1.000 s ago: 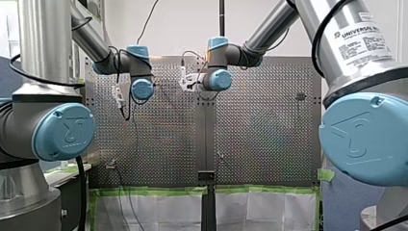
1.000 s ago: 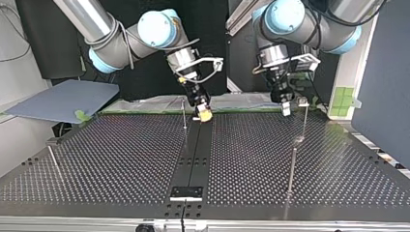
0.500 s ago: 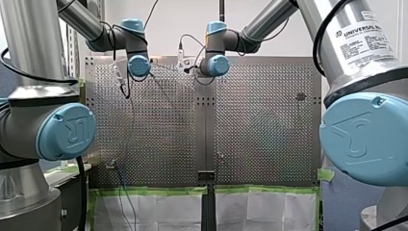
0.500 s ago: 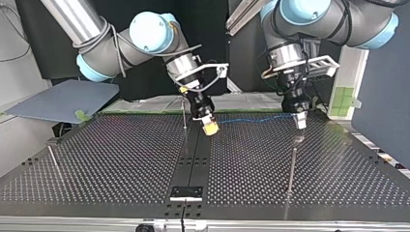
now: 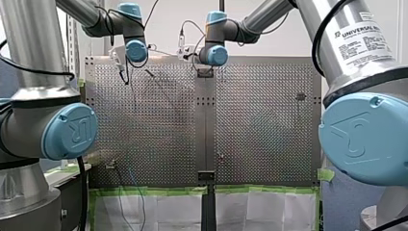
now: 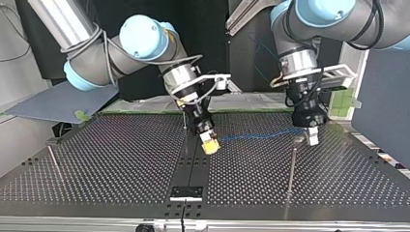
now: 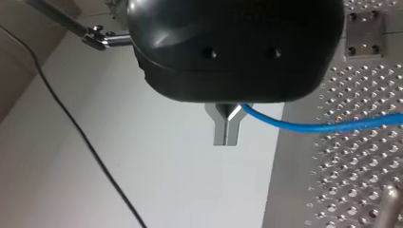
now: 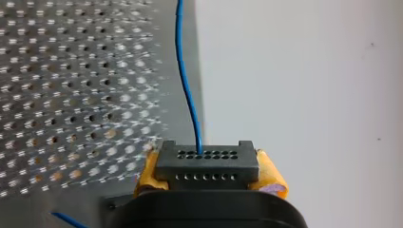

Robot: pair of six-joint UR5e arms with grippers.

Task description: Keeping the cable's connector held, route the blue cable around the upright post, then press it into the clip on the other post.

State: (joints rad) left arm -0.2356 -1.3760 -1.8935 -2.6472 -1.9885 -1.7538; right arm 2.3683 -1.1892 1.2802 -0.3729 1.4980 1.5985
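In the top view my right gripper (image 6: 211,144), with yellow pads, hangs low over the table's black centre strip. The right wrist view shows it shut on the black connector (image 8: 207,161), and the blue cable (image 8: 186,85) leaves the connector straight ahead. That cable (image 6: 256,135) runs slack across to my left gripper (image 6: 313,137). Its metal fingers (image 7: 227,128) are shut on the cable (image 7: 323,126). A thin upright post (image 6: 185,126) stands just behind my right gripper. Another thin post with a metal fitting (image 6: 298,140) is close beside my left gripper.
A third short post (image 6: 52,153) stands at the top view's left. A black bracket (image 6: 186,192) sits on the centre strip near the front edge. A grey board (image 6: 63,99) and a white cloth with green tape (image 5: 159,191) border the perforated table (image 6: 121,164).
Both grippers have moved out over the table toward the top view's camera. The blue cable between them has come into view.
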